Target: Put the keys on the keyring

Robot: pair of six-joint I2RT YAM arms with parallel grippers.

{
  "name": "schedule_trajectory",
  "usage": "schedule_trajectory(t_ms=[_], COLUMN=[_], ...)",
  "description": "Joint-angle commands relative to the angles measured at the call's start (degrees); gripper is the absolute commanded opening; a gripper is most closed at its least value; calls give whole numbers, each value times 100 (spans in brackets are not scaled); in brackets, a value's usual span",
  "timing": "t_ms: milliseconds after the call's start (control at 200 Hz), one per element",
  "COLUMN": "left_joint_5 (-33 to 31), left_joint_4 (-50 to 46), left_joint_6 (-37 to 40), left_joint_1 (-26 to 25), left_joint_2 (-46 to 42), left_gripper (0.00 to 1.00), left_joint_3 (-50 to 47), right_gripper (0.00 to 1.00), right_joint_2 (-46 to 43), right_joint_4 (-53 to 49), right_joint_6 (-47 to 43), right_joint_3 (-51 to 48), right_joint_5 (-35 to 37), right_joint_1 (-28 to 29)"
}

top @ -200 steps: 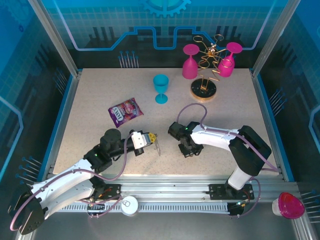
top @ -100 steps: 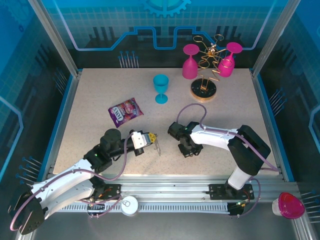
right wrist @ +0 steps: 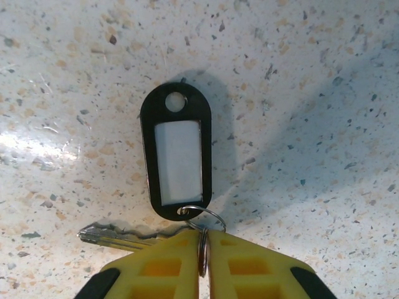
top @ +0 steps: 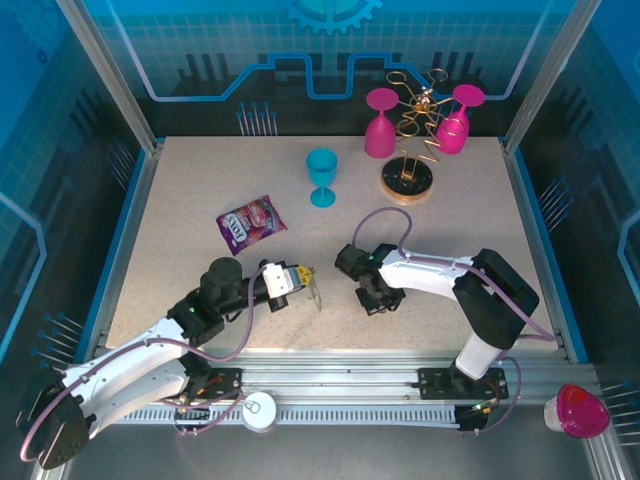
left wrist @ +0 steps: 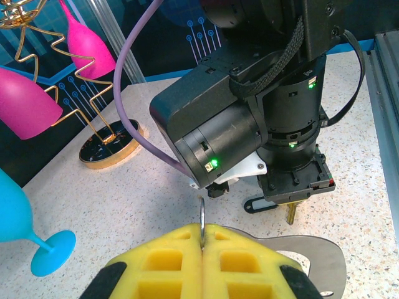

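The keys lie on the speckled table: a black tag with a white label, and a small metal key joined to it by a split ring. My right gripper points down at the table, pads still part open around that ring. In the left wrist view the tag and key show under the right gripper. My left gripper is shut on a thin ring of the keyring, whose grey loop sticks out to the right. From above, the left gripper holds the keyring just left of the right gripper.
A blue goblet stands mid-table. A purple snack packet lies to its left. At the back right a gold wire stand carries two pink goblets. A pink-lidded cup sits outside the table's right front corner.
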Motion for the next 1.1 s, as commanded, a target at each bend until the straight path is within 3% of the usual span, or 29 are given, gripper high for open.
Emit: schedule_trajectory(t_ms=[0, 300, 460, 540, 700, 1096], left_joint_5=[109, 95, 95, 97, 114, 462], left_joint_4=[71, 64, 92, 123, 162, 159], left_joint_6=[55, 66, 65, 56, 49, 12], left_joint_1=[-24, -18, -20, -21, -19, -22], left_joint_2=[-60, -78, -87, -93, -130, -79], left_gripper=[0, 0, 0, 0, 0, 0], left_joint_3=[-7, -16, -16, -31, -47, -60], right_gripper=[13, 0, 0, 0, 0, 0], right_joint_2=[78, -270, -1508, -2292, -3247, -3995], right_joint_4=[-49, -138, 350, 1019, 2238, 3408], right_joint_6=[-17, -48, -611, -1098, -1640, -2699], right_joint_3=[3, 40, -211, -511, -951, -1245], right_joint_5=[43, 138, -83, -664, -2547, -3925], right_joint_1=[45, 61, 110, 46, -298, -350])
